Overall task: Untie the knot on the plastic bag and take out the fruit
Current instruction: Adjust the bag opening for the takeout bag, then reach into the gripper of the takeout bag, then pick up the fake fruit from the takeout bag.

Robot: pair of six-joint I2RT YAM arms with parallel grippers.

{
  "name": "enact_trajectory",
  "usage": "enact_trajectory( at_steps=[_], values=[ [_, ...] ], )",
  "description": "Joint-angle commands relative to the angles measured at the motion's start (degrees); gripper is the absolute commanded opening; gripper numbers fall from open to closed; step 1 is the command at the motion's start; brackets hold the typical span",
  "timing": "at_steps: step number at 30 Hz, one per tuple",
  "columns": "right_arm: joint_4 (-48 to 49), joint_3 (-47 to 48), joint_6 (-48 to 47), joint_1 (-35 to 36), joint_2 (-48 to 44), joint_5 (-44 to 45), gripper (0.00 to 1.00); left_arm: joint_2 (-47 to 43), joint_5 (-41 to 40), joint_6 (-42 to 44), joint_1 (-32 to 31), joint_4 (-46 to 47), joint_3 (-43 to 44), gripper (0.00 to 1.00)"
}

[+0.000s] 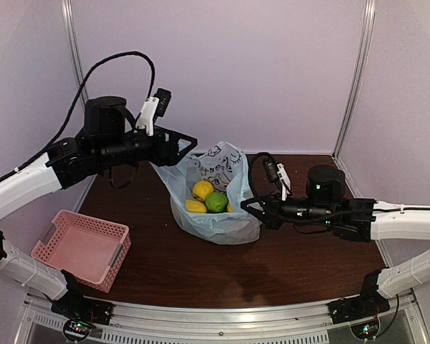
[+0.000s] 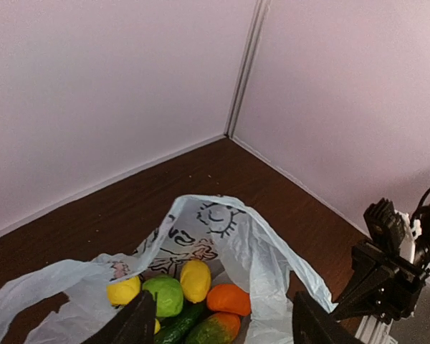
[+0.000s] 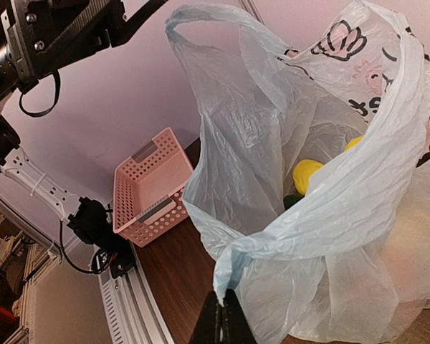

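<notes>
The plastic bag (image 1: pixel 215 222) sits mid-table (image 1: pixel 287 265) with its mouth open upward and the fruit (image 2: pixel 195 279) heaped inside. I find no knot between its handle loops. Right gripper (image 3: pixel 222 319): jaws closed tight on a gathered strip of the bag's rim. Left gripper (image 1: pixel 185 149): jaws wide apart, holding nothing, hanging above the bag's rear-left edge. Risks noted: a pull from the right pinch could tip the soft bag and roll fruit onto the table. The upright handle loop (image 2: pixel 193 203) could also fold across the mouth, so my left jaws would close on film instead of fruit. Only the left wrist view shows an orange piece (image 2: pixel 228 297) and a dark green one (image 2: pixel 180 322). All three views show the pinch itself. Only the top view shows both arms and the bag together.
</notes>
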Motion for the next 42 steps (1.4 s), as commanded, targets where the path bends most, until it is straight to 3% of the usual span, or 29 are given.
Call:
enact_trajectory(
  at_steps=[1,3,12,25,42],
  values=[
    [1.6,-1.7,1.3,-0.1,-2.0,3.9,0.0,10.6,9.1,1.5,-2.8,-0.6,4.3,0.61],
    [1.9,-2.2,1.7,-0.1,-2.7,4.4,0.0,14.6,9.7,0.8,-2.8,-2.7,6.4,0.53],
    [0.8,-2.7,1.2,-0.1,-5.2,5.9,0.0,26.4,4.4,3.9,-2.1,-11.0,8.8,0.44],
    [0.9,-3.5,1.7,-0.3,-7.1,6.8,0.0,37.8,11.9,18.6,2.5,-16.9,12.0,0.45],
    [1.6,-3.6,1.5,-0.4,-6.8,6.7,0.0,40.1,8.7,25.1,2.6,-21.1,7.4,0.54]
  ],
)
